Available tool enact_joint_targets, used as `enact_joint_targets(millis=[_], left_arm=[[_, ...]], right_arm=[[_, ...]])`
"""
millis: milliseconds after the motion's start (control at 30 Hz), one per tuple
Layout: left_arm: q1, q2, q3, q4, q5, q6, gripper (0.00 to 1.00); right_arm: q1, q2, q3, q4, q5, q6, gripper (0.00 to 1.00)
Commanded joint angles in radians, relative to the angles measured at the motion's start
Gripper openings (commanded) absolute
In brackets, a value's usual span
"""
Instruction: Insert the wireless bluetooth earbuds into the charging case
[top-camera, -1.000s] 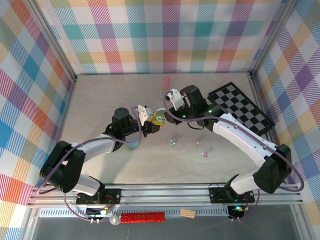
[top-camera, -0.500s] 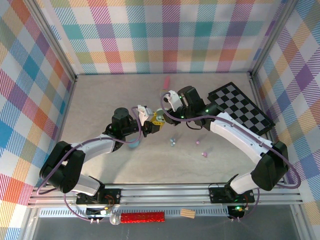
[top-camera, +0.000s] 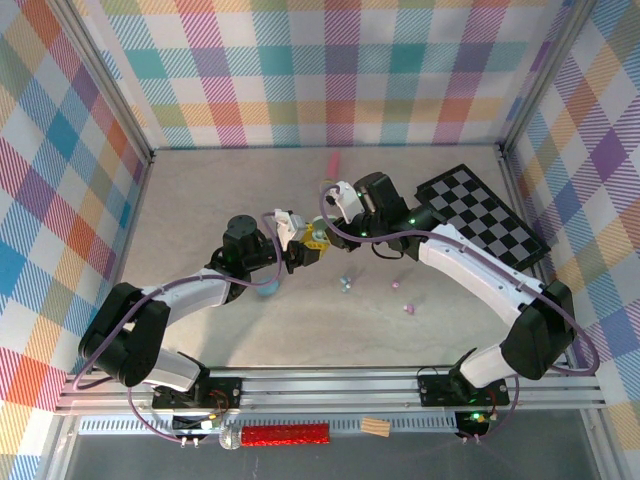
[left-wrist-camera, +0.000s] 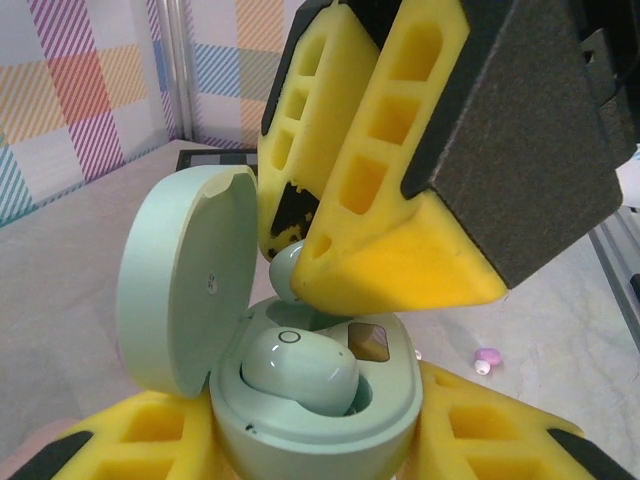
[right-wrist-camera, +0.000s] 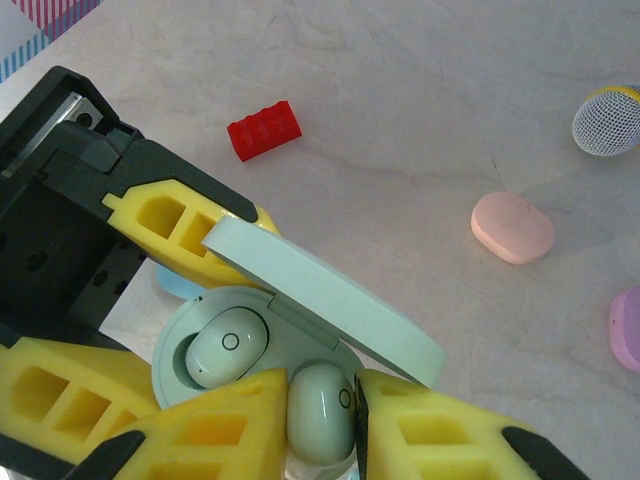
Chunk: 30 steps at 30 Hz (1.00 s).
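Note:
My left gripper (left-wrist-camera: 320, 445) is shut on a mint charging case (left-wrist-camera: 330, 425) and holds it up with its lid (left-wrist-camera: 180, 280) open. One mint earbud (left-wrist-camera: 295, 370) sits in its socket in the case. My right gripper (right-wrist-camera: 320, 415) is shut on a second mint earbud (right-wrist-camera: 320, 405), held upright at the mouth of the other socket, beside the seated earbud (right-wrist-camera: 225, 345). In the top view the left gripper (top-camera: 303, 252) and the right gripper (top-camera: 322, 237) meet above mid-table. Loose earbuds (top-camera: 345, 283) lie on the table nearby.
A red brick (right-wrist-camera: 264, 129), a pink case (right-wrist-camera: 512, 227), a purple case (right-wrist-camera: 628, 325) and a round mesh-headed object (right-wrist-camera: 607, 118) lie on the table below. A blue case (top-camera: 266, 290) lies under the left arm. A checkerboard (top-camera: 480, 215) is at the back right.
My right gripper has shifted slightly left, closer over the case, with the earbud in it. The left gripper has held the case still.

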Motion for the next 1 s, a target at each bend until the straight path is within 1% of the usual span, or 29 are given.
enact_joint_targets(millis=[0,300,500,533,633,700,967], left_arm=[[-0.009,-0.025,0.028,0.054,0.019,-0.014,0.34],[-0.009,-0.02,0.032,0.057,0.027,-0.018,0.34],[-0.009,-0.02,0.032,0.065,0.029,-0.029,0.34],[-0.009,-0.02,0.031,0.07,0.028,-0.034,0.34],[-0.009,-0.021,0.031,0.08,0.02,-0.041,0.34],[-0.009,-0.022,0.032,0.08,0.016,-0.041,0.34],[-0.008,-0.018,0.031,0.084,0.009,-0.041,0.34]], right_arm=[[0.007,-0.01,-0.02,0.027,-0.001,-0.003,0.24],[0.008,-0.011,-0.057,0.117,-0.001,-0.021,0.22],[0.008,-0.037,-0.089,0.159,0.016,-0.037,0.21],[0.008,-0.037,-0.091,0.158,0.014,-0.037,0.22],[0.009,-0.047,-0.1,0.161,0.011,-0.026,0.3],[0.009,-0.059,-0.106,0.162,0.011,-0.018,0.33],[0.008,-0.132,-0.123,0.171,0.014,0.017,0.37]])
